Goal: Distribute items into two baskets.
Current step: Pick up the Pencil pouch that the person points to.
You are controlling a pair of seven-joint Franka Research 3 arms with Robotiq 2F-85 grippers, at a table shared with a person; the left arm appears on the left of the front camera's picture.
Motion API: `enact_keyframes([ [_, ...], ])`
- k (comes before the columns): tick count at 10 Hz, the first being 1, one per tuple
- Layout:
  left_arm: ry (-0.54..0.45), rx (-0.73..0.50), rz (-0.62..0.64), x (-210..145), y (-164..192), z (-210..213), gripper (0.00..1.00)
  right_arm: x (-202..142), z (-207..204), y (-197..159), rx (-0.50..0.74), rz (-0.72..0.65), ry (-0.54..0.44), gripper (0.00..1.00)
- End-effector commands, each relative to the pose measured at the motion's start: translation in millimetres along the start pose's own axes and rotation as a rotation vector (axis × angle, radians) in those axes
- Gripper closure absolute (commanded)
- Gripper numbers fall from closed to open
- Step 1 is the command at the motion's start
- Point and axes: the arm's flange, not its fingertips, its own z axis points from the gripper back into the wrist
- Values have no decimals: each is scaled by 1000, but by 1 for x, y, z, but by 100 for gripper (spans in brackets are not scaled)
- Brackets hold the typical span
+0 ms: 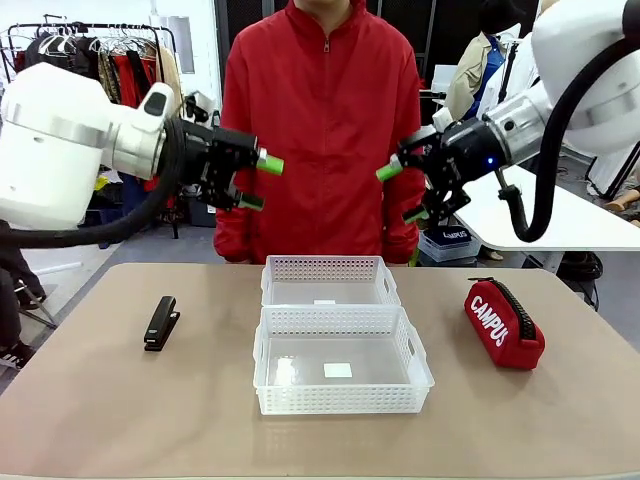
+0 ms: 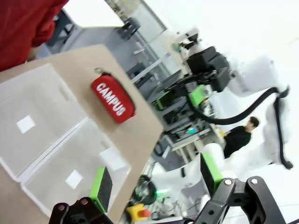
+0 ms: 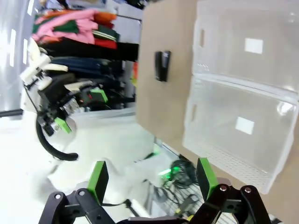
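Observation:
Two white lattice baskets sit end to end at the table's middle, the near basket [image 1: 342,398] in front of the far basket [image 1: 328,270], both empty apart from a small label each. A black stapler [image 1: 160,322] lies on the table to the left. The red "CAMPUS" pouch [image 1: 504,322] lies to the right. My left gripper [image 1: 260,182] hangs open high above the table's left side. Equally high on the right, my right gripper [image 1: 402,192] is open too. The left wrist view shows the pouch [image 2: 112,98] beside the baskets [image 2: 42,140]; the right wrist view shows the stapler [image 3: 162,66] and baskets [image 3: 243,84].
A person in a red jacket [image 1: 322,120] stands at the table's far edge, behind the baskets. A white side table [image 1: 560,215] stands at the back right with a small box under it. A clothes rack [image 1: 100,60] is behind on the left.

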Motion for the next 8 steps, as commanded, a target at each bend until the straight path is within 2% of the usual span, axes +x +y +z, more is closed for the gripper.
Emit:
enact_keyframes([
  [1, -64, -74, 68, 16, -17, 10, 0, 19, 14, 23, 90, -50, -52, 0],
  [4, -154, -154, 119, 34, -36, 48, 0, 49, 57, 39, 214, -112, -49, 0],
  [7, -168, -204, 191, 41, -36, 76, 0, 69, 99, 35, 293, -158, 15, 0],
  [8, -156, -224, 200, 42, -39, 82, 0, 76, 115, 29, 339, -189, 68, 0],
])
